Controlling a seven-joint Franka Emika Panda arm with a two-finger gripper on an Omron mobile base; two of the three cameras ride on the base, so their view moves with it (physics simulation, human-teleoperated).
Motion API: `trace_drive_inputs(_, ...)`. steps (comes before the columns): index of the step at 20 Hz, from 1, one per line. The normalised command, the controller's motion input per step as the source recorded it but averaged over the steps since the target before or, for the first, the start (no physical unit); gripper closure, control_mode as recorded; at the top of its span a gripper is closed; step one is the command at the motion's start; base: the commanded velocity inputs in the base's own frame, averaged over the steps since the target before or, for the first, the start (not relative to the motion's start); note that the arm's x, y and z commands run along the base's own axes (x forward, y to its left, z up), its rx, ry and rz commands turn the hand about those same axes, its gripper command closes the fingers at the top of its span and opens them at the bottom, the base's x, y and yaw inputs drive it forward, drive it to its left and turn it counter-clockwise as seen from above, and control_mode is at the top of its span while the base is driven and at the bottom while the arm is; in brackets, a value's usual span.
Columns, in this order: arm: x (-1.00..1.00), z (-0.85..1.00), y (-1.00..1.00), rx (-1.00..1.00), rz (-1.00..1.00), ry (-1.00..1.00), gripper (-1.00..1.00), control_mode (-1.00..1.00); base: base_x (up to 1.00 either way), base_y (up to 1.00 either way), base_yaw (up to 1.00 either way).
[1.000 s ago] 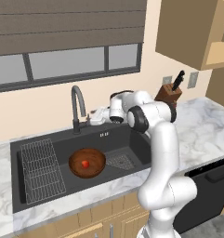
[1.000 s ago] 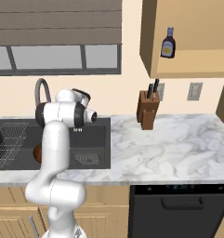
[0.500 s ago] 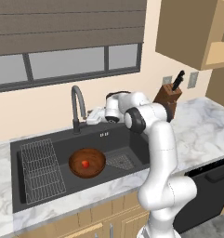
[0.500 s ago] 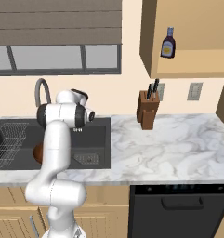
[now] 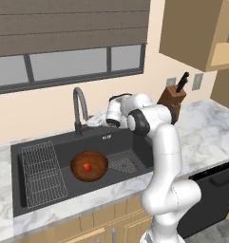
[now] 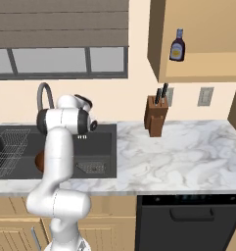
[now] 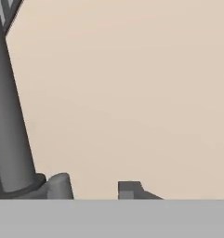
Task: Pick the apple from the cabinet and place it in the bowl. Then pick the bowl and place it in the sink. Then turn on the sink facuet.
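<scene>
My tool (image 5: pixel 102 119) sits just right of the faucet (image 5: pixel 78 110), low by its base, at the back rim of the sink (image 5: pixel 21 152). In the hand view the faucet's grey stem (image 7: pixel 9 107) rises close on the left, with a small grey part at its foot and one of my dark fingertips (image 7: pixel 128 189) at the bottom edge. I cannot tell whether my tool's fingers are apart, together, or clamped on anything; the frames do not show the gap between them clearly. Whether I touch the faucet's lever I cannot tell either.

My white arm bends up from the front of the table (image 5: pixel 206 128) and reaches over the sink's right part toward the wall.

Below and in front of my tool, the bowl (image 5: pixel 89 166) rests on the sink floor, near the middle. The apple (image 5: pixel 87 167) lies inside the bowl. A wire rack (image 5: pixel 42 173) takes the left part of the sink, and a perforated drain plate (image 5: pixel 124 164) lies just right of the bowl.

To the right of my arm, a knife block (image 5: pixel 172 98) stands on the marble table against the wall. The cabinet (image 5: pixel 192 33) hangs above it, open on its right side. In the right base view a dark bottle (image 6: pixel 177 45) stands on the cabinet's shelf. A window with a lowered blind (image 5: pixel 68 23) is behind the sink.
</scene>
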Motion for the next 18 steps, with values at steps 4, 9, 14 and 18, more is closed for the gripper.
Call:
trace_drive_inputs(4, 0.07, -0.06, -0.81, 0.15, -0.12, 0.11, 1.00, -1.00, 0.00, 0.00, 0.00)
trace_drive_inputs(9, 0.17, -0.03, -0.99, 0.19, -0.09, 0.13, 1.00, -1.00, 0.00, 0.00, 0.00)
trace_drive_inputs(14, 0.26, -0.02, -0.98, 0.19, -0.07, 0.15, 1.00, -1.00, 0.00, 0.00, 0.00)
trace_drive_inputs(18, 0.25, -0.05, -1.00, 0.19, -0.05, 0.14, 1.00, -1.00, 0.00, 0.00, 0.00)
